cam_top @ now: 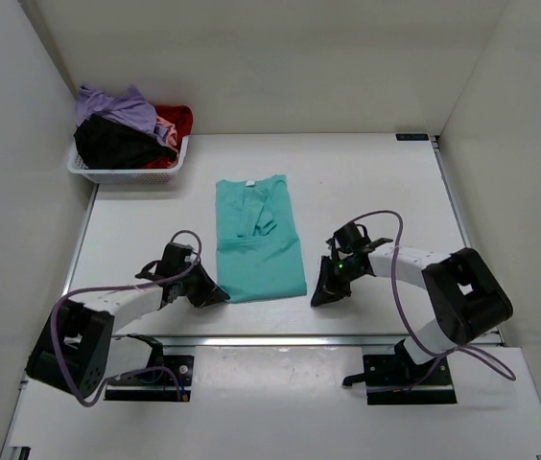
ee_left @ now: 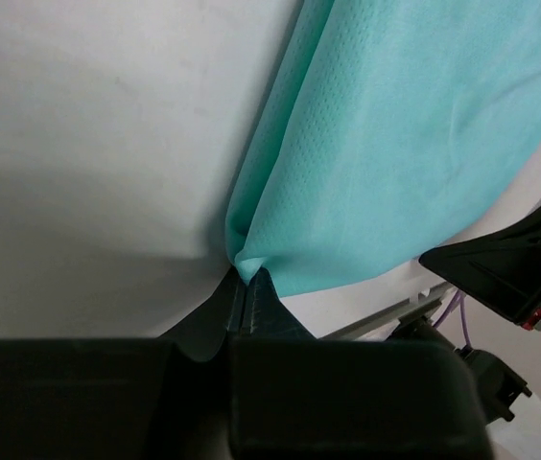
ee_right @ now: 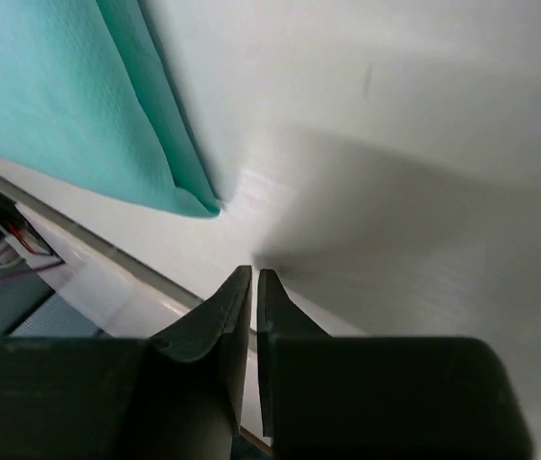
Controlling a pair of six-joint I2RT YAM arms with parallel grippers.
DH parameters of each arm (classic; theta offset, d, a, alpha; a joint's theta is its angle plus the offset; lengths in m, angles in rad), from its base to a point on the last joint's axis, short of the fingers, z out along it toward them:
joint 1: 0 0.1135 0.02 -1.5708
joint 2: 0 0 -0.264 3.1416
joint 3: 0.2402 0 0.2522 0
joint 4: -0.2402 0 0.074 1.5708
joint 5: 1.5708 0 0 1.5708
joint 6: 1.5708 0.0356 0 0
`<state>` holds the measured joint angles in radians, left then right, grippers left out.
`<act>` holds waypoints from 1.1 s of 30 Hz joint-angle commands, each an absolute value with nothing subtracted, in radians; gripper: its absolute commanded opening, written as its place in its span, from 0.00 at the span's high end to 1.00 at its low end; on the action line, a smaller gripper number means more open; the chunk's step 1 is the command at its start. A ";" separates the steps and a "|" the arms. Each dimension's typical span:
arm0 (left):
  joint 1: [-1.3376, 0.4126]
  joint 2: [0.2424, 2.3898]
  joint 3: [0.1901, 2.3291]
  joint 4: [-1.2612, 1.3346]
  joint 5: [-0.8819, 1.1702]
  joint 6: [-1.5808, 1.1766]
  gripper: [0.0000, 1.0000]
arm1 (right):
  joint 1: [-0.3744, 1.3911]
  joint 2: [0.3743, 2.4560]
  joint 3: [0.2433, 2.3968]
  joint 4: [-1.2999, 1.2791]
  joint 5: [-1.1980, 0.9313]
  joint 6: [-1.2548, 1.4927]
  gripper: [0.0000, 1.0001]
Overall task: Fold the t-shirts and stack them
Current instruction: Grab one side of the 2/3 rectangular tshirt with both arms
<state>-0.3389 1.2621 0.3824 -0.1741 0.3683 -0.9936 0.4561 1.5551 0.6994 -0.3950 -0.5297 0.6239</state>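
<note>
Teal shirt (cam_top: pixel 256 244) lies flat near the middle of the table (cam_top: pixel 376 182). Its collar points to 12 o'clock and its folded bottom edge to 6 o'clock. The sides are folded in, so the shirt makes a long narrow shape, and one sleeve lies on top of it.

The left gripper (cam_top: pixel 211 297) is at the 7 o'clock corner of the folded edge. In the left wrist view its fingers (ee_left: pixel 263 305) are closed together and pinch the corner of the teal shirt (ee_left: pixel 395 144), and the cloth is pulled into a small point there.

The right gripper (cam_top: pixel 320 295) is just beside the 5 o'clock corner of the folded edge. In the right wrist view its fingers (ee_right: pixel 227 311) stand almost together, with only a thin slit and nothing between them. The corner of the teal shirt (ee_right: pixel 59 96) lies at 11 o'clock from the tips, near but not touching.

At the 10 o'clock corner of the table stands a white basket (cam_top: pixel 122 175). It holds a heap with a purple shirt (cam_top: pixel 117 103) on top, a black shirt (cam_top: pixel 112 144) under it, and a red shirt (cam_top: pixel 179 120) and a pink shirt (cam_top: pixel 165 127) at the 3 o'clock side.
</note>
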 commanded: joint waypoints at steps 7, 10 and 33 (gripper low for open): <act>-0.350 1.144 0.313 -0.247 0.362 -0.997 1.00 | 0.456 1.446 0.552 -0.206 -0.555 0.798 0.37; -0.351 1.135 0.302 -0.247 0.357 -1.005 1.00 | 0.453 1.489 0.567 -0.180 -0.557 0.801 0.36; -0.328 0.829 0.310 -0.648 0.437 -0.985 1.00 | 0.534 1.422 0.664 -0.584 -0.684 0.606 1.00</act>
